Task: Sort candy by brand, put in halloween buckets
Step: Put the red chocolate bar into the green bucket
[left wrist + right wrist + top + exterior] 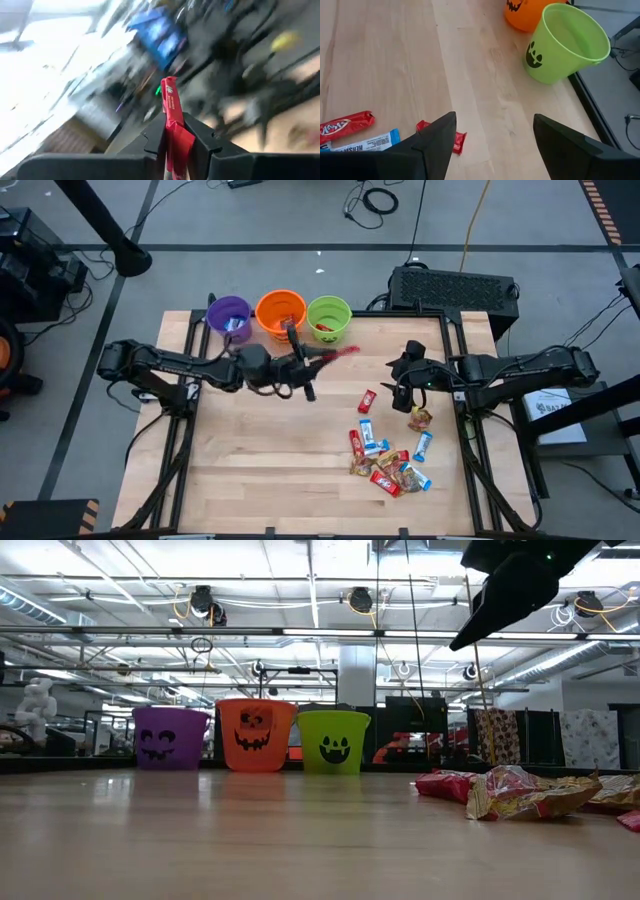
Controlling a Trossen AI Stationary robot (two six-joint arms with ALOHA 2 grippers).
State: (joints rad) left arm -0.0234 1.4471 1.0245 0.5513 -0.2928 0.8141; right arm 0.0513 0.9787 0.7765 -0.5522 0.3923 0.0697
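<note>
The candy pile (388,462) lies at the near right of the table (260,470): red, blue and brown-gold wrappers heaped together, some touching. A blue bar (367,142) in the right wrist view reads "HERSHEY'S", and the long red bar (345,124) beside it carries the white KitKat logo. A small red piece (456,141) lies just beside the left finger; its print cannot be read. In the low view the nearest wrapper (525,792) is crumpled red and gold, with no legible lettering. One red bar (367,401) lies apart from the heap, farther back, and a gold-brown one (420,418) lies just under the right arm.

The right gripper (402,385) hangs above the table's right side, behind the pile, fingers spread wide and holding nothing.

The left gripper (305,362) is raised over the table's middle, just in front of the pails. Its fingers are narrow, pinching a red candy (174,120) that stands up between them; white lettering runs along the wrapper, too blurred to read.

At the far edge stand three buckets in a row, touching or nearly so: purple (230,316), orange (280,310) and green (329,318), each printed with a dark jack-o'-lantern face. Wrappers show inside all three from above.

Behind the table lies a black box (455,286).
</note>
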